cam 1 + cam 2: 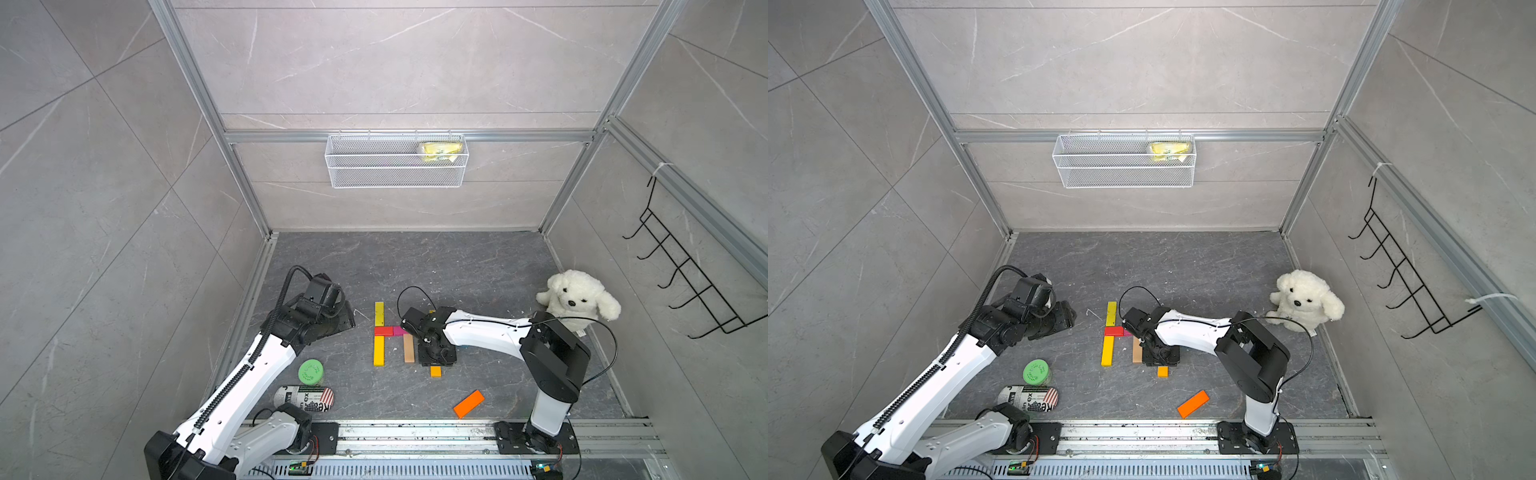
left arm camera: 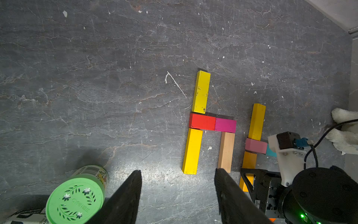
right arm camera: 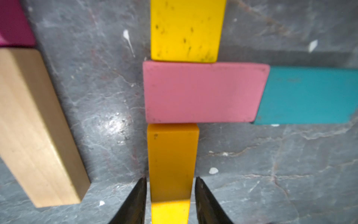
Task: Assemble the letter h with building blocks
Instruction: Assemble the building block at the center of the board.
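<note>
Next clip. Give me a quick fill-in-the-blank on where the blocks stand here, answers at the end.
The tan block lies with one end against the ___ block.
The right gripper has its jaws either side of the amber block, which abuts the ___ block.
The green jar stands upright; the printed can lies on its ___.
Missing: magenta; pink; side.

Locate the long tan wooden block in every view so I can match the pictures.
In a top view: long tan wooden block, right of the nearer long yellow block.
In a top view: tan block, likewise.
Left wrist: tan block between that yellow block and a long amber block.
Right wrist: tan block, apart from the amber block.
Shared landmark: the short magenta block touching its end.
</note>
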You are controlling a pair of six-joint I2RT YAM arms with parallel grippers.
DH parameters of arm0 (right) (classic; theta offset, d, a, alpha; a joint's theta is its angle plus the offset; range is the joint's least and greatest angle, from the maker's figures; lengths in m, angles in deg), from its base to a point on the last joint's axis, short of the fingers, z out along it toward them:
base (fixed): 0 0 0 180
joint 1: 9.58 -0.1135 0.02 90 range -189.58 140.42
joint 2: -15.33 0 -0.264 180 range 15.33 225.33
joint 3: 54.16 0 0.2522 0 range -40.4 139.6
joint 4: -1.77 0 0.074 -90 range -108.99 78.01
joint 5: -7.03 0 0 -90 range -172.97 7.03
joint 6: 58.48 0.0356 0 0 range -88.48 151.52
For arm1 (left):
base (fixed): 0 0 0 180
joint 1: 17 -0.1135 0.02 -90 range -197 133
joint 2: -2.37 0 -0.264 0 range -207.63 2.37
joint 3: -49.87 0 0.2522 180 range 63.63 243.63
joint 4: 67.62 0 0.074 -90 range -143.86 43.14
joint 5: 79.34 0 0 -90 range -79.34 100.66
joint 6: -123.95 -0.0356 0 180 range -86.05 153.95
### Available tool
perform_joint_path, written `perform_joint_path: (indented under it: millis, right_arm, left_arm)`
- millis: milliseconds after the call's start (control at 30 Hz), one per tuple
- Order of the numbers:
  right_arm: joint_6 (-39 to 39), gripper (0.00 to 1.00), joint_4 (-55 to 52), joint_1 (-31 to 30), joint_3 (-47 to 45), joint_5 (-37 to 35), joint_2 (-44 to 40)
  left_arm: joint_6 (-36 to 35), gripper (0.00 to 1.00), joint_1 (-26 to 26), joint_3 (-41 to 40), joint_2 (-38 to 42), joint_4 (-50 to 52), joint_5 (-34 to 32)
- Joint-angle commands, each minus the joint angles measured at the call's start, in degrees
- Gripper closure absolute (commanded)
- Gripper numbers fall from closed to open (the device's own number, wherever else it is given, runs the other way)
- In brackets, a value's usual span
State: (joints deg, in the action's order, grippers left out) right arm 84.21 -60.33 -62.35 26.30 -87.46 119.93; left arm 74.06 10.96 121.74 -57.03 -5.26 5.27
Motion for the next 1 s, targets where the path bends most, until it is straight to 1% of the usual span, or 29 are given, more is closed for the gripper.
perform_joint_path:
  millis: [0, 167, 267, 400, 533, 667, 767, 800, 833, 900, 967]
  right_arm:
    - [-0.3, 0.55, -0.66, 0.34, 0.3, -0.78, 0.6]
    - [-0.22, 0.59, -1.03, 0.31, 0.54, -1.26, 0.51]
    - [-0.3, 0.59, -1.21, 0.41, 0.73, -1.33, 0.78]
    - [-0.3, 0.51, -1.55, 0.4, 0.98, -1.13, 0.35]
    - [-0.22, 0.46, -2.97, 0.47, 1.14, -1.59, -2.06]
    - [0.3, 0.42, -5.94, 0.09, 1.53, -3.44, -8.38]
    - [2.5, 0.34, -11.33, -0.13, 1.93, -7.92, -15.33]
    - [3.91, 0.28, -14.15, -0.28, 1.9, -9.93, -17.57]
    - [5.26, 0.25, -16.78, -0.37, 1.66, -11.55, -19.6]
    - [10.19, 0.22, -22.32, -0.72, -0.14, -14.93, -23.53]
    - [14.74, 0.2, -26.09, -1.1, -3.0, -15.99, -26.5]
  left_arm:
    - [-0.2, 0.35, -0.3, 0.59, 0.71, 0.36, 0.91]
    - [-0.25, 0.35, -0.28, 0.65, 0.53, 0.27, 0.93]
    - [-0.39, 0.35, -0.31, 0.91, 0.37, 0.27, 0.96]
    - [-0.56, 0.35, -0.28, 1.16, 0.26, 0.49, 0.9]
    - [-0.59, 0.35, -0.3, 1.72, 0.33, 0.75, 0.95]
    - [-0.57, 0.35, -0.28, 2.85, 0.43, 1.1, 0.99]
    - [-0.57, 0.35, -0.28, 3.7, 0.54, 1.32, 1.0]
    - [-0.59, 0.35, -0.28, 3.99, 0.58, 1.41, 0.96]
    - [-0.73, 0.35, -0.28, 4.19, 0.6, 1.41, 0.9]
    - [-0.8, 0.35, -0.31, 4.47, 0.55, 1.33, 0.91]
    - [-0.97, 0.34, -0.31, 4.38, 0.35, 0.93, 1.17]
